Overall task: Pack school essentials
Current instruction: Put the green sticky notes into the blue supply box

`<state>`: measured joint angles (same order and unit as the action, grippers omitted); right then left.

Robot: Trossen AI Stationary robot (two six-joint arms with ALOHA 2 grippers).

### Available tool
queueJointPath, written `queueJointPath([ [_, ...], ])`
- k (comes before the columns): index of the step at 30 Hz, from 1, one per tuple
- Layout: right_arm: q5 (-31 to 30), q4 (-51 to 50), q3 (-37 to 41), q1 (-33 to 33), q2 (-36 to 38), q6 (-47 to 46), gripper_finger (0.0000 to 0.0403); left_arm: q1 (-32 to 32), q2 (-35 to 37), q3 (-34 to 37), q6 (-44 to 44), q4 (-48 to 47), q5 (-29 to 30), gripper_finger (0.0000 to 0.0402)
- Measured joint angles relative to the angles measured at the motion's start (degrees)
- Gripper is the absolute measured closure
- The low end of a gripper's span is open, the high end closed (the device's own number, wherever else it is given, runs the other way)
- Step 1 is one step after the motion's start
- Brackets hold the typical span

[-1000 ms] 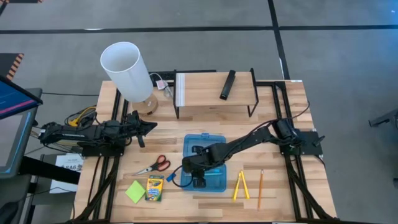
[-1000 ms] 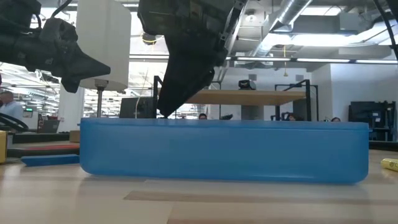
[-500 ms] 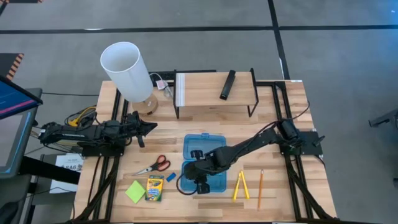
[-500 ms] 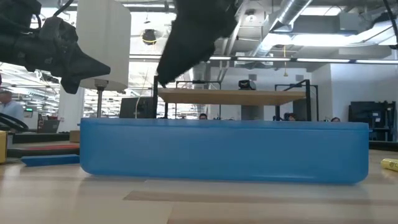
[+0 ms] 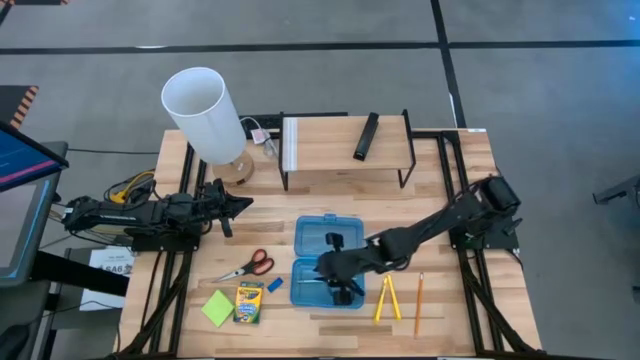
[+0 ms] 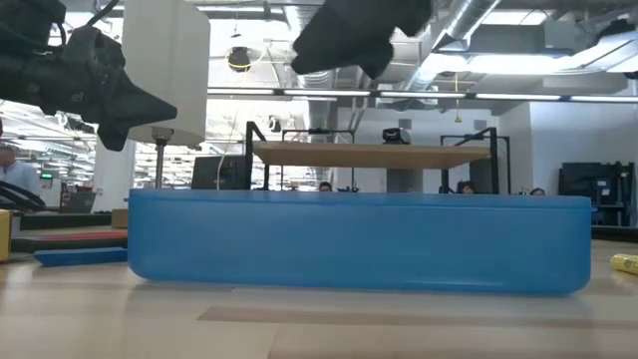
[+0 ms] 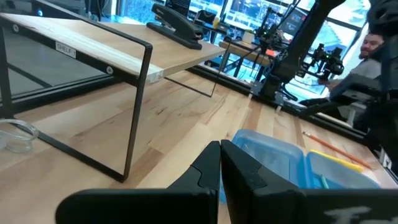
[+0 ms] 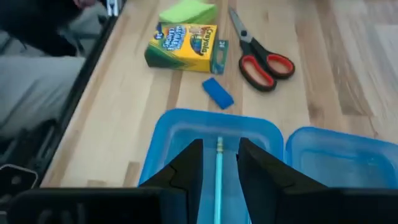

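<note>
An open blue box point(image 5: 327, 260) lies mid-table, and a pale pen point(image 8: 219, 167) lies in its near half point(image 8: 186, 134). My right gripper point(image 5: 325, 270) hovers open above that half, with the pen showing below the gap between its fingers point(image 8: 220, 148). To the left of the box, red-handled scissors point(image 5: 250, 265), a blue eraser point(image 5: 275, 284), a crayon box point(image 5: 249, 301) and a green sticky pad point(image 5: 217, 308) lie on the table. Two yellow sticks point(image 5: 388, 297) and an orange pencil point(image 5: 418, 302) lie to its right. My left gripper point(image 5: 240, 203) waits shut at the table's left.
A white-shaded lamp point(image 5: 205, 115) stands at the far left. A wooden shelf point(image 5: 345, 150) at the far edge bears a black bar point(image 5: 366, 135). A person point(image 7: 373, 43) sits beyond the table in the left wrist view.
My right gripper has risen out of the blue box and drawn back toward the table's right edge. Its fingers have tipped up from steeply down to a shallower slant.
</note>
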<state>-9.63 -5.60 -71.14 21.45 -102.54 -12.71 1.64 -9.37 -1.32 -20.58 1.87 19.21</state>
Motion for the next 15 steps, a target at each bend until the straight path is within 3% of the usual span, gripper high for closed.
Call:
queueJointPath([
  [7, -1.99, 18.51, 9.66, -0.22, 3.06, 1.12, 0.0285, -0.01, -0.02, 0.00, -0.13, 0.00, -0.01, 0.0401],
  [15, -2.73, 22.10, 10.61, -0.22, 2.97, 2.71, 0.0285, 0.00, -0.02, 0.01, -0.11, 0.00, -0.01, 0.0401],
])
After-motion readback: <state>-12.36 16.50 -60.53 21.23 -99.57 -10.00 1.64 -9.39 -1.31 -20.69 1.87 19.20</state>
